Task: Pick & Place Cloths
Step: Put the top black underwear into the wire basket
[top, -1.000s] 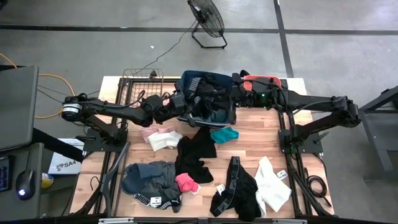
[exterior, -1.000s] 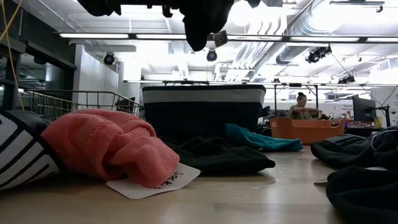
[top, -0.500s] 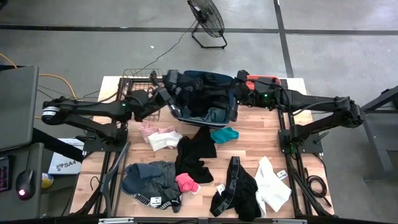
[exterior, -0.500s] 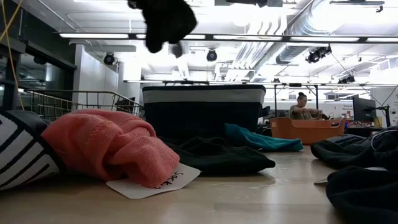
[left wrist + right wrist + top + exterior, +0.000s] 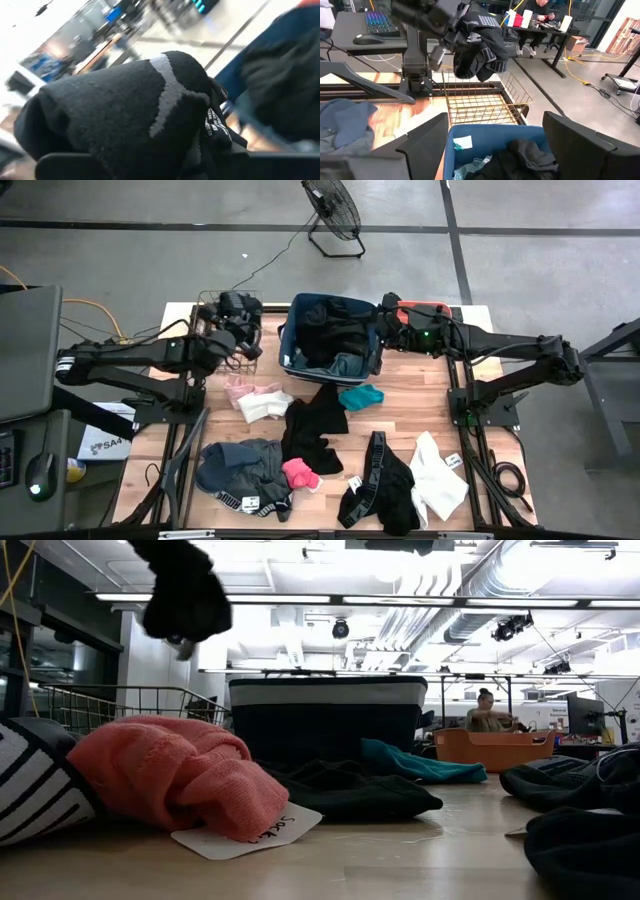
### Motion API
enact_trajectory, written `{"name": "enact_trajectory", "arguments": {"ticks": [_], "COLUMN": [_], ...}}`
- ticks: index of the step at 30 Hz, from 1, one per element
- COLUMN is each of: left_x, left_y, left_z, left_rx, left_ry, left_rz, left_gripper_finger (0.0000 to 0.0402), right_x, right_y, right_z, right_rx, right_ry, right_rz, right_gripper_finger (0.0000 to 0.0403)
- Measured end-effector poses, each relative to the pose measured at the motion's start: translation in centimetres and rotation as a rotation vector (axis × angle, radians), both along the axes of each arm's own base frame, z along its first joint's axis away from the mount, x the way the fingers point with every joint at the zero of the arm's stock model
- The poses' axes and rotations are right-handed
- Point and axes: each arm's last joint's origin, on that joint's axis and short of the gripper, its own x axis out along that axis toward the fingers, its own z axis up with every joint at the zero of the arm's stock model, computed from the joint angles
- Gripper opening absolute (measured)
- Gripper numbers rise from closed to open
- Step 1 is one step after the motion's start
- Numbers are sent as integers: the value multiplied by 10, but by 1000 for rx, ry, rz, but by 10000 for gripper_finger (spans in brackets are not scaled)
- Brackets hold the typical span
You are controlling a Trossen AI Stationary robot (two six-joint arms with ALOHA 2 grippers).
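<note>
Two arms reach over the far part of the wooden table (image 5: 420, 395). The left gripper (image 5: 237, 315) hangs above the wire basket (image 5: 205, 305) at the table's far left, its fingers clamped tight on a black garment (image 5: 477, 47) with a pale printed waistband, which dangles bunched over the basket's open grid; in the low view the same dark bundle (image 5: 185, 595) hangs high above the tabletop. The right gripper (image 5: 388, 318) sits at the far right edge of the blue fabric bin (image 5: 291, 340), beside the coral tub (image 5: 425, 308), with its fingers (image 5: 427, 137) spread wide and nothing between them. Inside the bin lie more dark cloths (image 5: 335, 335) and a bluish piece. On the bare tabletop the rest of the cloths are scattered: a pale pink piece (image 5: 238, 390) touching a white one (image 5: 265, 406), a teal piece (image 5: 361, 395) just beside a spread black garment (image 5: 315, 425), a bright pink piece (image 5: 300, 473) against a grey and black heap (image 5: 240, 470) near the front left, a black garment with a lettered band (image 5: 378, 485), and a white garment (image 5: 440, 480) at the front right. Beyond the table, in the low view, a person (image 5: 485, 710) sits at a desk in the room.
</note>
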Motion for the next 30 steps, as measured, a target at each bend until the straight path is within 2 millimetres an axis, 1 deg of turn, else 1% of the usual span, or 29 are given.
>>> {"name": "enact_trajectory", "arguments": {"ticks": [5, 10, 17, 22, 26, 30], "left_x": [-5, -7, -4, -4, -4, -4], "left_y": [16, 43, 85, 112, 128, 139], "left_z": [-15, -27, -51, -72, -87, -101], "left_rx": [-62, -158, -409, -527, -608, -674], "left_ry": [91, 137, 131, 197, 234, 262], "left_rz": [100, 183, 189, 220, 231, 247], "left_gripper_finger": [21, 21, 21, 21, 21, 30], "right_x": [0, 0, -1, -1, -2, -2], "right_y": [0, 0, 0, 0, 0, 0], "right_z": [-2, -2, -3, -5, -7, -7], "right_rx": [5, 5, 6, 9, 12, 18], "right_ry": [19, 21, 27, 47, 71, 73], "right_rz": [0, 0, 0, 0, 0, -2], "right_gripper_finger": [315, 315, 315, 315, 315, 315]}}
